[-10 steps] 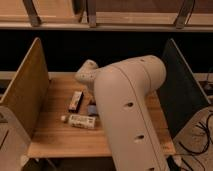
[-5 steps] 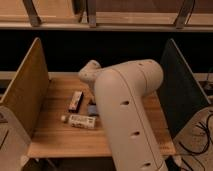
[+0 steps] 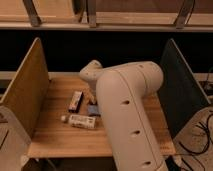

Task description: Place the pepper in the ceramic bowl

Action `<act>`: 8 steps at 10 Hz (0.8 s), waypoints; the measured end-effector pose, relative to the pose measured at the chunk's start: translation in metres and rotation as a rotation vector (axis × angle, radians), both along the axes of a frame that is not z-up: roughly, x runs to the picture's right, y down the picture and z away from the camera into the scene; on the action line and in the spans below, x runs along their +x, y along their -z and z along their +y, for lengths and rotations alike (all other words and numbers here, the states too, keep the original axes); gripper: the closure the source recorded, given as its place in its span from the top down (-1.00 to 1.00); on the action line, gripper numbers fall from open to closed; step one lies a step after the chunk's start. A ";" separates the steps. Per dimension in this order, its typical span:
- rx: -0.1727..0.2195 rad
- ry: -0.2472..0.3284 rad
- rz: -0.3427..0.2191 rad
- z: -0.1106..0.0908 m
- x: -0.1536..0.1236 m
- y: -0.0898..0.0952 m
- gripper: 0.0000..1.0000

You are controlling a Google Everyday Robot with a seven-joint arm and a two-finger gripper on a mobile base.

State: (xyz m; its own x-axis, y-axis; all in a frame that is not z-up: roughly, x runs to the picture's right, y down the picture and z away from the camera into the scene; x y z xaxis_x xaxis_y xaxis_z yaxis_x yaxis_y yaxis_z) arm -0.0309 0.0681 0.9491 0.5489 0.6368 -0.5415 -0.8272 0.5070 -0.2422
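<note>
My gripper (image 3: 90, 95) sits just left of centre, just above a small blue item in the frame. I cannot tell whether it is spread or pinching anything. The pepper I cannot make out; the arm (image 3: 130, 115) may hide it. I judge it light, smooth and prone to roll, so grip gently across its widest part.

A wooden table (image 3: 55, 142) stands in dim, warm light, with 1 pale wooden panel (image 3: 27, 90) on its left side and 1 dark panel (image 3: 179, 90) on its right. Behind, a black gap lies under a light shelf (image 3: 125, 22) with 3 metal struts (image 3: 31, 12). Cables (image 3: 201, 131) lie on the floor (image 3: 192, 152) at right. The gripper (image 3: 90, 96) is low over the table's middle.
</note>
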 end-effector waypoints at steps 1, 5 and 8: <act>-0.016 -0.006 -0.015 0.004 0.000 -0.004 0.20; -0.058 0.005 -0.053 0.011 0.001 -0.017 0.20; -0.056 0.019 -0.048 0.007 0.005 -0.023 0.05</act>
